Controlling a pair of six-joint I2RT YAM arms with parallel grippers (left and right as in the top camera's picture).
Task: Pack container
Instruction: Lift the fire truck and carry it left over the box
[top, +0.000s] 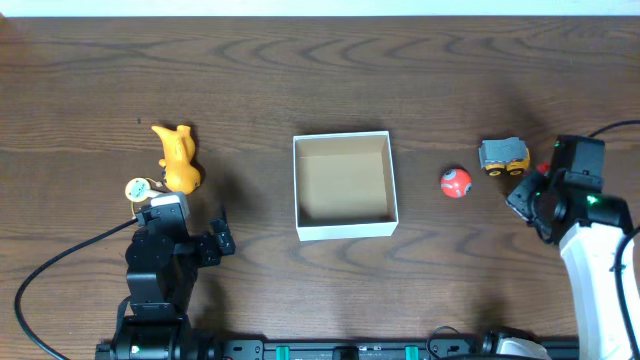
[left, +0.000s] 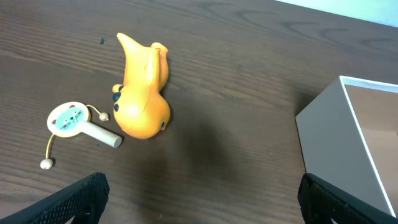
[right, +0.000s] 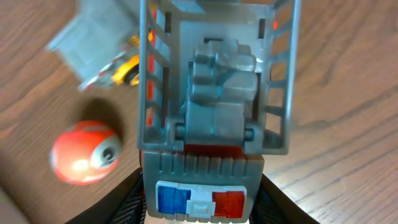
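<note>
Container (top: 345, 231) — the white square box with a brown inside — stands open-topped at the middle of the bench (top: 400, 70), between the two arms.

The right jaws are partly closed on a grey caged toy vehicle (right: 217, 81). It sits between the two black fingers (right: 127, 199), with its red, white and blue bar at the near end. Just past it in the right wrist view lie a red ball (right: 84, 152) with one round eye and a grey-and-yellow toy truck (right: 99, 46), both blurred. From overhead the ball lies on the bench between the container and the truck, touching neither.

The left jaws stand wide, their dark tips at the lower corners of the left wrist view — only bare wood lies between them. Ahead of them an orange animal toy (left: 143, 93) lies on its side. A small cat-faced rattle drum (left: 68, 118) lies just beside it, its wooden handle close to the toy's rounded end. The container's near corner rises at the right, well apart from both.
</note>
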